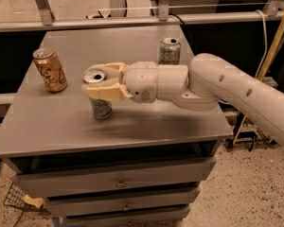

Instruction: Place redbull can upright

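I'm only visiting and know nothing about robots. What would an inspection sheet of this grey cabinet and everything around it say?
Surface: grey cabinet top, flat, with drawers below.
Job's things: redbull can upright near the front left.
Clutter: orange can standing at the left; silver can standing at the back.
Gripper: gripper opening around the redbull can's upper part; the arm reaches in from the right.
Cables: black cable behind the cabinet; pale cable at the right.
Surroundings: speckled floor; wire basket at the lower left.
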You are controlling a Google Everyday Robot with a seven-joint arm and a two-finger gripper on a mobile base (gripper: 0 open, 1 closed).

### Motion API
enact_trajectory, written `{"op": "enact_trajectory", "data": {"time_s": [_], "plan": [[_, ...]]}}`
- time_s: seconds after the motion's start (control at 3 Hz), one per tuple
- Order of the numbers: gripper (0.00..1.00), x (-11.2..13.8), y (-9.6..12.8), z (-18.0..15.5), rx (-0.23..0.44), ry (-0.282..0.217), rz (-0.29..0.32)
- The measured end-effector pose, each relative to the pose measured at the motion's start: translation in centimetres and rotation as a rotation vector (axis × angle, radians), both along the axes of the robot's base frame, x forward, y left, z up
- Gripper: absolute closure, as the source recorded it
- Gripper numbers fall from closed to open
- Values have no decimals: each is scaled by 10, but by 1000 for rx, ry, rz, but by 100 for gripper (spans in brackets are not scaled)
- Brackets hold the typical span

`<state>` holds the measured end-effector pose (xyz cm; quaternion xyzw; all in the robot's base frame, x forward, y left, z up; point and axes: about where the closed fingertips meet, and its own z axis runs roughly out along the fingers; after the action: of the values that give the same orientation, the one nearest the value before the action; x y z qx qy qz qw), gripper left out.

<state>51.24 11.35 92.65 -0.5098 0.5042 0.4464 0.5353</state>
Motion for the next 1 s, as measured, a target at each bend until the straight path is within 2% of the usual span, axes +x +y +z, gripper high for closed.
{"op": "enact_trajectory", "data": {"time_s": [0.33, 0.67, 1.0], "plan": [[36, -1, 2, 1, 0, -1, 4], [5, -3, 5, 2, 0, -3, 10], [0, -4, 6, 2, 0, -3, 12]]}}
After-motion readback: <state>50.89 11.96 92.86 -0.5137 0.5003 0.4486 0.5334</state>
